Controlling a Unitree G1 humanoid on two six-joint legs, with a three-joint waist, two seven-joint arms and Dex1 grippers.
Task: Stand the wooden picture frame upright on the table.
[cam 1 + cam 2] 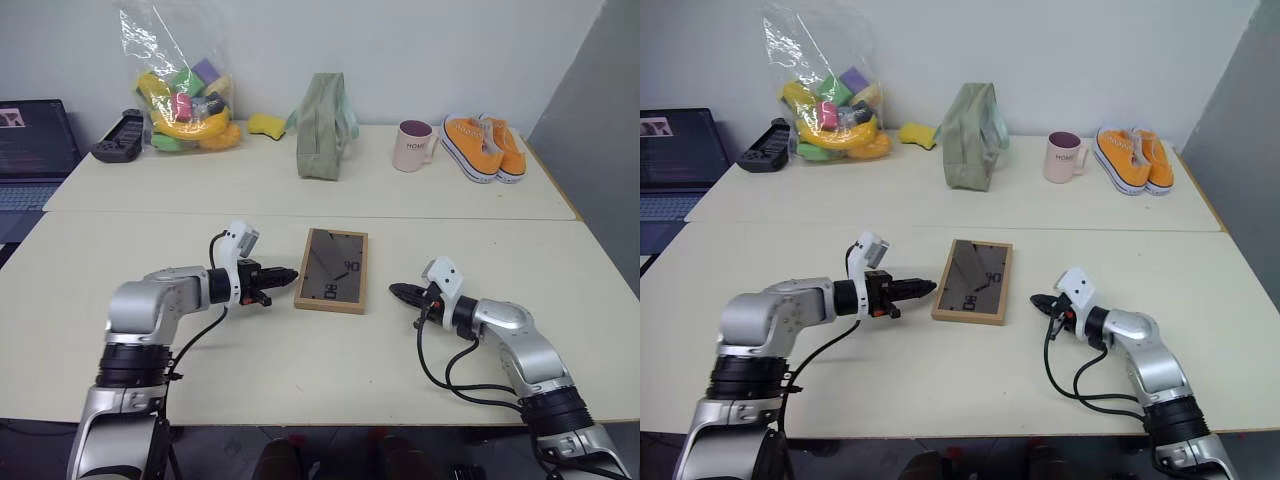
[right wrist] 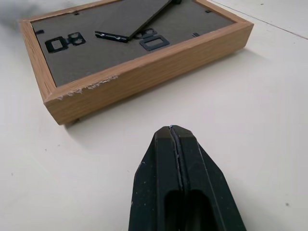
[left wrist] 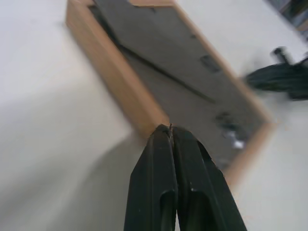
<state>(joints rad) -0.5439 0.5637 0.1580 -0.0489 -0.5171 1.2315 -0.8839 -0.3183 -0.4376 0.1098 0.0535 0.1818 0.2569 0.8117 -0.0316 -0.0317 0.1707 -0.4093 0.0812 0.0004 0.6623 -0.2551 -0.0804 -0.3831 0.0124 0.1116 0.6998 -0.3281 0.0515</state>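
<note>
The pale tabletop (image 1: 300, 370) carries everything, and on its near half the wooden picture frame (image 1: 333, 270) lies flat, face down, with its dark back, fold-out stand and black clips turned up; it sits between the two arms, so the task looks barely begun, with the whole job of lifting it, getting the stand out and setting it on edge yet to do. The left gripper (image 1: 285, 274) hovers just beside the frame's left edge with its fingers (image 3: 171, 159) pressed together, holding nothing, its tips near a lower corner of the frame. The right gripper (image 1: 400, 292) sits on the other side, a little apart from the frame's right edge, its fingers (image 2: 175, 144) likewise together and empty. In my judgement a flat frame offers little to grip, so one edge must first be tipped up. Along the far half of the tabletop, well apart from the work, stand an olive-green cloth bag (image 1: 323, 127), a clear plastic bag of coloured toys (image 1: 185, 95), a pair of orange shoes (image 1: 485, 146), a laptop (image 1: 30, 150), a pale mug (image 1: 413, 146), a dark game controller (image 1: 120, 137) and a yellow sponge (image 1: 266, 124). Nothing stands in the way around the frame.
</note>
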